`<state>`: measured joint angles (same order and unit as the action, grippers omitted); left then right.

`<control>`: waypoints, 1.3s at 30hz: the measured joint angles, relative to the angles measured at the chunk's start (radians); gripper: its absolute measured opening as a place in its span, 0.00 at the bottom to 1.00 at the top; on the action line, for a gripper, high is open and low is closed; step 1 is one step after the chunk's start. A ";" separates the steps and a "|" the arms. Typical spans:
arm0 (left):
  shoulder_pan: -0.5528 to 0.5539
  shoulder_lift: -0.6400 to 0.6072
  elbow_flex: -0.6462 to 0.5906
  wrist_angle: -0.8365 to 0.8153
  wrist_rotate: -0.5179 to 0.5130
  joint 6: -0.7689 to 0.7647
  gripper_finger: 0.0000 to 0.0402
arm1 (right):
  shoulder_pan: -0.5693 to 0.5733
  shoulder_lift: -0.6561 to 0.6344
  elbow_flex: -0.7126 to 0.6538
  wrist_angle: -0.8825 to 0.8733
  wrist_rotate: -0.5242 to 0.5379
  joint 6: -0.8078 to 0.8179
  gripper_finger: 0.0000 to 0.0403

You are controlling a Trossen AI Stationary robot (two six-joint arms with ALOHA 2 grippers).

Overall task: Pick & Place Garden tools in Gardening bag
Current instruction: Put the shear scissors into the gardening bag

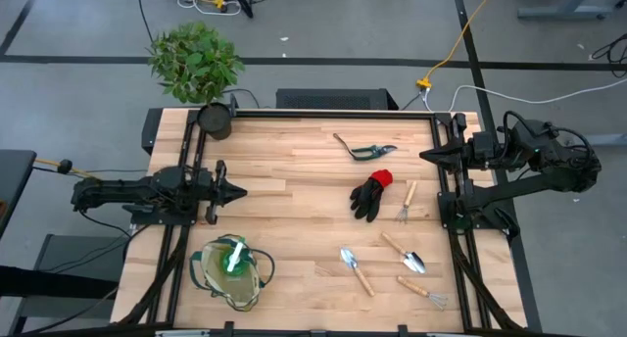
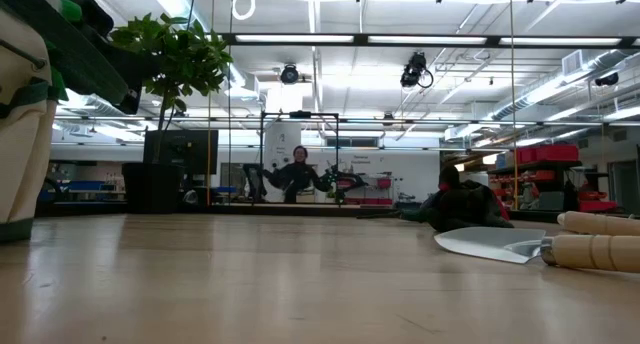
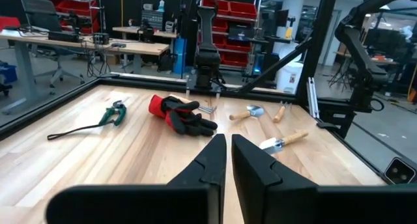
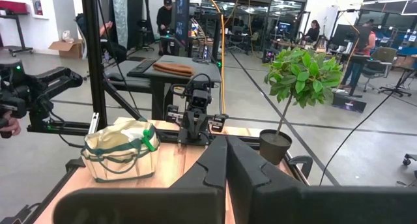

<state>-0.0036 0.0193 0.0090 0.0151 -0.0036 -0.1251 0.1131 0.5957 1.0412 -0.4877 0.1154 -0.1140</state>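
Because both arms sit pulled back at the table's edges, nothing is in hand yet. Your left gripper [image 1: 238, 190] hovers near the left edge above the bag [image 1: 231, 270], fingers nearly together with a thin gap, holding nothing. Your right gripper [image 1: 427, 156] waits at the right edge, fingers pressed shut and empty.

The bag stands at the front left with the green spray bottle [image 1: 233, 256] already in it. The rest lies on the right half: shears [image 1: 364, 148] toward the back, glove [image 1: 372, 195] mid-table, fork [image 1: 406, 202] just beside it, and two trowels [image 1: 357, 270] and a rake [image 1: 423, 291] near the front.

Your main risks, as I judge them:
- Descending with narrow fingers would shove a tool aside rather than straddle it, so open first.
- The fork lies close to the glove, so a grab there may snag both.
- The bag is soft and its loop handles splay out to the sides, so a tool released off-centre may catch on the rim and fall outside.
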 joint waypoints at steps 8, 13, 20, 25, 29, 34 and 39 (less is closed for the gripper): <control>0.000 0.000 -0.001 0.001 0.000 0.005 0.07 | 0.000 0.000 0.000 0.000 0.000 0.000 0.03; 0.000 0.000 -0.002 0.023 0.000 0.006 0.07 | 0.000 0.000 0.000 0.000 0.000 0.000 0.03; 0.000 0.008 0.039 0.042 -0.011 0.006 0.07 | 0.000 0.000 0.000 0.000 0.000 0.000 0.03; 0.000 0.033 0.094 -0.007 -0.047 0.006 0.07 | 0.000 0.000 0.000 0.000 0.000 0.000 0.03; 0.000 0.067 0.129 -0.035 -0.047 0.007 0.06 | 0.000 0.000 0.000 0.000 0.000 0.000 0.03; 0.000 0.078 0.130 -0.037 -0.015 0.002 0.02 | 0.000 0.000 0.000 0.000 0.000 0.000 0.03; 0.000 0.078 0.120 -0.029 0.007 0.005 0.03 | 0.000 0.000 0.000 0.000 0.000 0.000 0.03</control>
<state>-0.0040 0.0969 0.1285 -0.0141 0.0034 -0.1201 0.1131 0.5957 1.0412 -0.4877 0.1154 -0.1143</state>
